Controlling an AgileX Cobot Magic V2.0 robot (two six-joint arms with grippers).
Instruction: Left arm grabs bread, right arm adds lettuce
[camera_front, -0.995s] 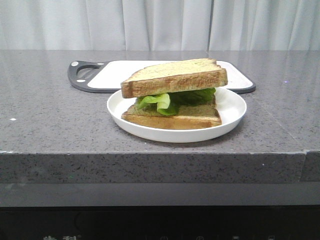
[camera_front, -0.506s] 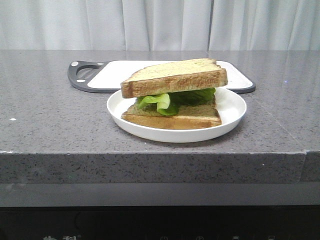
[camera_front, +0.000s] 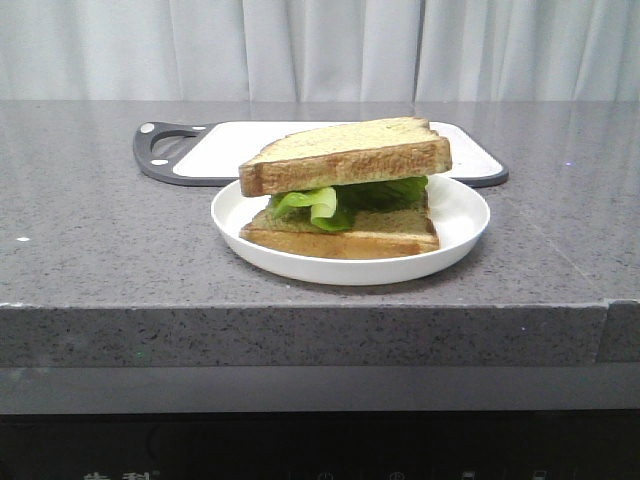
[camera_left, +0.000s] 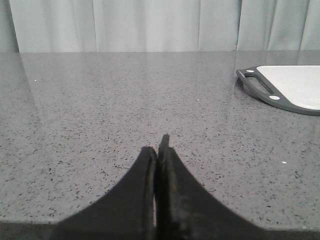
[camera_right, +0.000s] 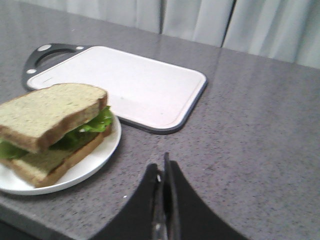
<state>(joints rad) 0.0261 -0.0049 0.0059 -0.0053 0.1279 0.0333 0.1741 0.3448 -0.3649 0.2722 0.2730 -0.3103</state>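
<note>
Thick square bread (camera_front: 345, 155), ruffled lettuce (camera_front: 345, 198), round plate (camera_front: 460, 215)

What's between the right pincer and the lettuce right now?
The top bread slice lies over the lettuce, which sits sandwiched above a lower slice on the white plate. Only the leaf's edge shows. Bare counter separates the shut right pincer from the plate.
</note>
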